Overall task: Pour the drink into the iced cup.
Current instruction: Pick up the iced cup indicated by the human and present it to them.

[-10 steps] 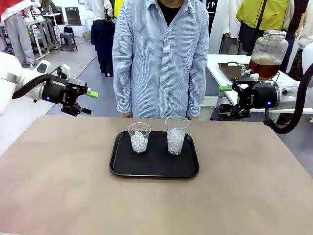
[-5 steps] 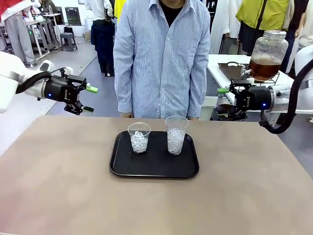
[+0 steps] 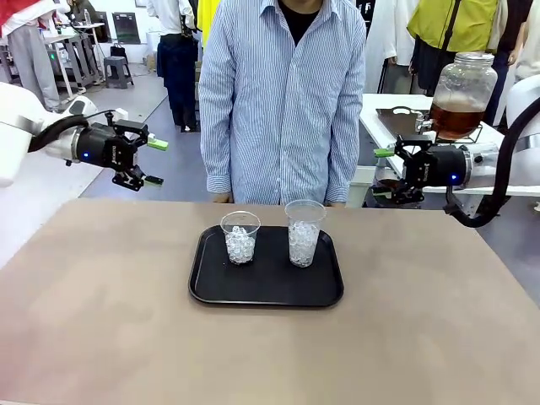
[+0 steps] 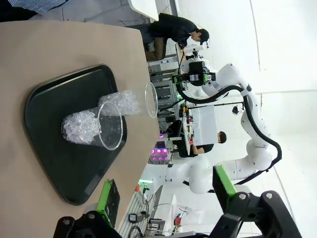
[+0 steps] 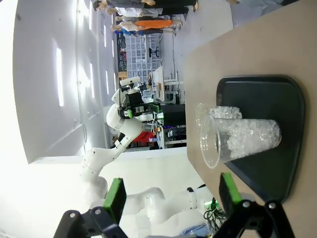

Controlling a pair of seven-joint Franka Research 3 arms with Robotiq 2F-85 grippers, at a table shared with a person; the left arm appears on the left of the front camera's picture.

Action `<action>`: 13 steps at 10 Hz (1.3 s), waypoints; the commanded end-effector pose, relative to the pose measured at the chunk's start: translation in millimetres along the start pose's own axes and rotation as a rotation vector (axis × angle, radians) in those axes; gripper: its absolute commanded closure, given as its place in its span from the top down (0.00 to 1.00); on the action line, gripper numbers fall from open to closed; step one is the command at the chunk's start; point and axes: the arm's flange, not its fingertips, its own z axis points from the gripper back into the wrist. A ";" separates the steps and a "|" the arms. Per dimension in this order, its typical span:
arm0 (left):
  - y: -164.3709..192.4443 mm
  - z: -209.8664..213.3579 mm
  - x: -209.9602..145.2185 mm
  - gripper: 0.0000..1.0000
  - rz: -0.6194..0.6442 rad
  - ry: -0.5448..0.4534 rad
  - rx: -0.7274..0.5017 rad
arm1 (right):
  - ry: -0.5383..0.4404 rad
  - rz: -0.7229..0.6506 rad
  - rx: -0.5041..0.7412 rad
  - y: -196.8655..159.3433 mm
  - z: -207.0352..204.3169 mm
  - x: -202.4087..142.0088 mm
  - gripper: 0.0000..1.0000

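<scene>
You have the amber-brown drink at the far right. It fills the lower part of a large clear glass jar with a pale lid. The jar stands on a white side table beyond the main table, well apart from the cups.

At the middle of your tan table top lies a black rectangular plastic tray with rounded corners. Two cups stand upright on it, side by side toward its far edge, near each other but apart. The shorter clear plastic cup is on the left, about half full of ice. The taller clear plastic cup is on the right, with ice up to roughly two thirds.

Your left gripper hangs in the air over the far left edge of the table, pointing right. Its claw is spread wide and empty, green pads well apart. Your right gripper hangs beyond the far right corner, pointing left, lower than the jar and to its left. Its claw is also wide and empty. Both grippers are well apart from the tray.

A person in a blue-and-white striped shirt stands at the far edge, straight behind the tray, arms down at the sides.

In each wrist view the tray and both iced cups lie sideways beyond that gripper's spread fingers.
</scene>
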 end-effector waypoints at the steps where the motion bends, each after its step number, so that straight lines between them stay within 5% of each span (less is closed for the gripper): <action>1: 0.8 -0.1 -0.6 1.00 0.002 0.000 0.000 | -0.002 -0.001 0.000 -0.4 0.4 0.0 1.00; 13: 0.8 -0.1 -0.6 1.00 0.002 0.000 0.000 | -0.002 -0.001 0.000 -0.4 0.4 0.0 1.00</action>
